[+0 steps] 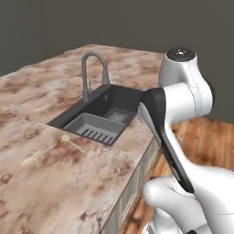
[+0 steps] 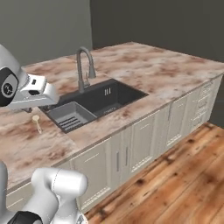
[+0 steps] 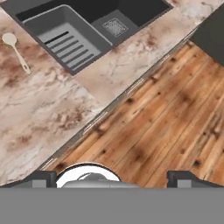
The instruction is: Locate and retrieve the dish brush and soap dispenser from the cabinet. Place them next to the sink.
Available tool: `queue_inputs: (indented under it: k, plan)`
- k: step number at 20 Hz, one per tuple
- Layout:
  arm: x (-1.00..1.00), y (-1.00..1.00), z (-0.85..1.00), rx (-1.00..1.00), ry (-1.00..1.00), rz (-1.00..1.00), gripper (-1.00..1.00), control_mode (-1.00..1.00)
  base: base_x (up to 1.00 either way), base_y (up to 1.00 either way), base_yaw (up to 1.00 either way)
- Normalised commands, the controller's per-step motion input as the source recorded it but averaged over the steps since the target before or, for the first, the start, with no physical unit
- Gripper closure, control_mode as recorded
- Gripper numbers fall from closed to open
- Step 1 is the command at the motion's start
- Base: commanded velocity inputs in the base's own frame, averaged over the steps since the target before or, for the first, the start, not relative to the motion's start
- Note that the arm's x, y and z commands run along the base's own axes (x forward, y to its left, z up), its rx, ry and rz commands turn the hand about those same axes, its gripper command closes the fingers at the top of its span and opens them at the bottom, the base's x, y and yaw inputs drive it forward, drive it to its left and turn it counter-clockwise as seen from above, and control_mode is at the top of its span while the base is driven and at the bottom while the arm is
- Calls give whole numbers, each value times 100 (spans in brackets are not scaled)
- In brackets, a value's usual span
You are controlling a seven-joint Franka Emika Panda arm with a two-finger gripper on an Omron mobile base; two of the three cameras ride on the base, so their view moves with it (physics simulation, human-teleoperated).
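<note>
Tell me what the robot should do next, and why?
Probably turn away to fetch the soap bottle. The brush already lies on the counter beside the sink, no bottle stands there, and the gripper is open and empty.

A small cream-white dish brush (image 1: 71, 142) with a round pale yellowish head and a short thin handle lies flat on a marbled brown and cream worktop (image 1: 41, 183). It rests just beside the sink (image 1: 103, 114), near the end holding the grey rack (image 1: 96, 127), apart from the rim. The sink is a black rectangular basin set into the worktop, with a grey gooseneck tap (image 1: 91, 73) rising at its far edge and a square drain in its floor.
</note>
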Motion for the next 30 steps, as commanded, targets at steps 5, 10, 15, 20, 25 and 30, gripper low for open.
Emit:
queue_inputs:
  k: [5, 10, 15, 20, 25, 30]
  plan:
    - [0, 0, 0, 0, 0, 0, -100, 100, 0, 0, -46]
    - [0, 0, 0, 0, 0, 0, -100, 100, -2, 0, -44]
    - [0, 0, 0, 0, 0, 0, -100, 100, -2, 0, -44]
    - [0, 0, 0, 0, 0, 0, -100, 100, -2, 0, -43]
    - [0, 0, 0, 0, 0, 0, -100, 100, -3, 0, -41]
    - [0, 0, 0, 0, 0, 0, -100, 100, -1, 0, -41]
